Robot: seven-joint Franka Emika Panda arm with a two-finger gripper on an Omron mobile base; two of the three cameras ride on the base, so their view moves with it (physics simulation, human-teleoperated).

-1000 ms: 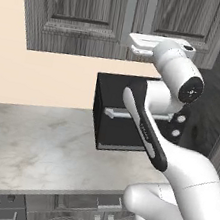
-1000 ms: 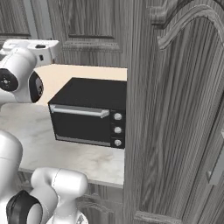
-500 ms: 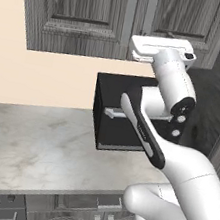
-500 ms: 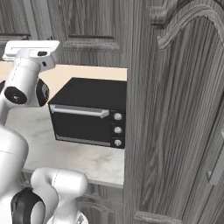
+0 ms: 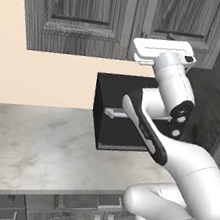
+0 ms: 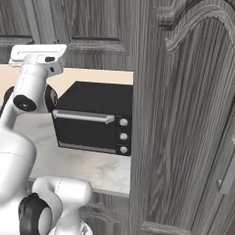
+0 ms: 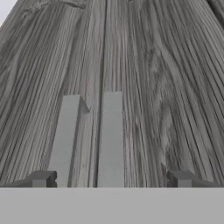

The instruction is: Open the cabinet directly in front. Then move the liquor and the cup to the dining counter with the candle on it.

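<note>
The cabinet (image 5: 88, 12) is a dark grey wood-grain wall unit, and both of its doors are closed. Its two long silver bar handles (image 7: 111, 135) run side by side along the middle seam, close up in the hand view. My gripper (image 7: 111, 179) is open, with its two dark fingertips (image 7: 41, 178) spread wide on either side of the handles' lower ends. From the base views the white hand (image 5: 162, 52) (image 6: 39, 53) is raised to the bottom edge of the doors, above the microwave. The liquor, the cup, the dining counter and the candle are out of view.
A black microwave (image 5: 126, 115) (image 6: 96, 119) stands on the marble counter (image 5: 35, 145) just under my hand. A tall dark wood panel (image 6: 183, 137) rises close on the right. A strip of beige wall separates counter and cabinet.
The hand has stayed up at the cabinet's lower edge and swung to face the doors. The jaws stayed open.
</note>
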